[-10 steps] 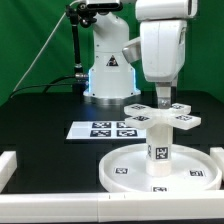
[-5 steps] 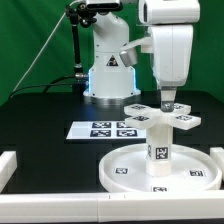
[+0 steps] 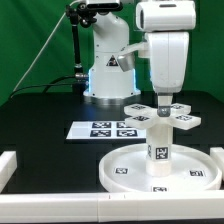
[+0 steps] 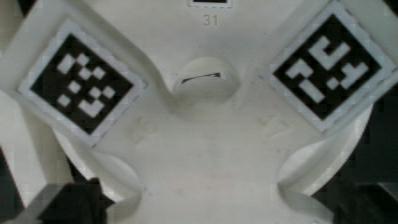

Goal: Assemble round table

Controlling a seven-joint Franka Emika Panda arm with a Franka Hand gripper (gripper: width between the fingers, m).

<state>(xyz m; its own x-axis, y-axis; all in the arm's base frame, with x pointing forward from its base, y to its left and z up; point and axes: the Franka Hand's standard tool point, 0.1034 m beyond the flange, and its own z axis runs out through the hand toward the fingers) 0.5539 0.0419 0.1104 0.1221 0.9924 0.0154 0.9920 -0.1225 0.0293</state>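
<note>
The large round disc (image 3: 160, 168) lies flat at the front, on the exterior view's right. The short thick leg (image 3: 158, 143) stands upright on its middle. The cross-shaped base (image 3: 160, 114) sits on top of the leg. My gripper (image 3: 162, 102) comes straight down onto the base from above. In the wrist view the base (image 4: 199, 150) fills the picture, with two tags and the leg showing below between two arms. My dark fingertips (image 4: 64, 206) stand wide apart at either side of the cross's middle, and the gripper (image 4: 210, 212) looks open.
The marker board (image 3: 103, 129) lies flat behind the disc, toward the exterior view's left. White border blocks (image 3: 6, 166) stand at the front corners and a white rail (image 3: 60, 208) runs along the front edge. The robot's base (image 3: 108, 75) stands at the back.
My hand swung slightly toward the exterior view's right, then back, staying over the cross-shaped base. The base, leg and disc have not visibly moved.
</note>
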